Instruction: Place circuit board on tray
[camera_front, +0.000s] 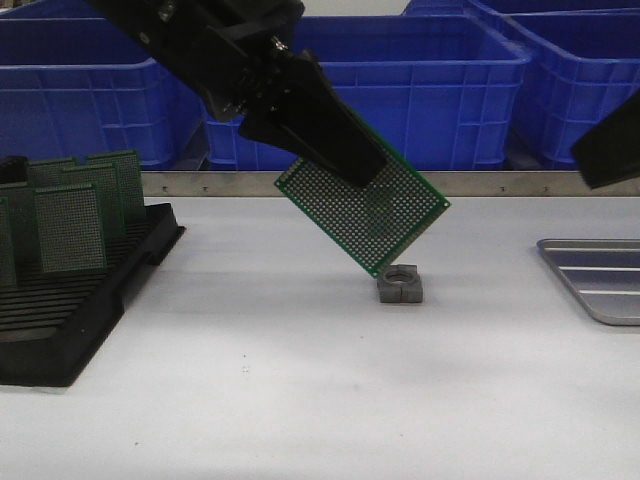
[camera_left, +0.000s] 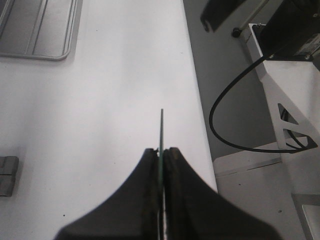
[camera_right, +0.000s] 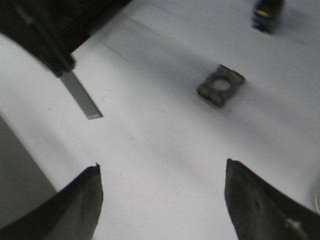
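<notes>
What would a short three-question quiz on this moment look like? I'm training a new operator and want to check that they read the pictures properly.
1. True or false: the left claw is shut on the circuit board.
2. Multiple choice: where is the tray? A) under the held board. B) on the table at the front view's right edge, nothing on the part in view. C) inside a blue crate.
3. Short answer: what small thing lies on the table just below the board's lowest corner?

Key
1. True; the left wrist view shows the board edge-on, clamped between the fingers.
2. B.
3. A small grey block with a round hole.
</notes>
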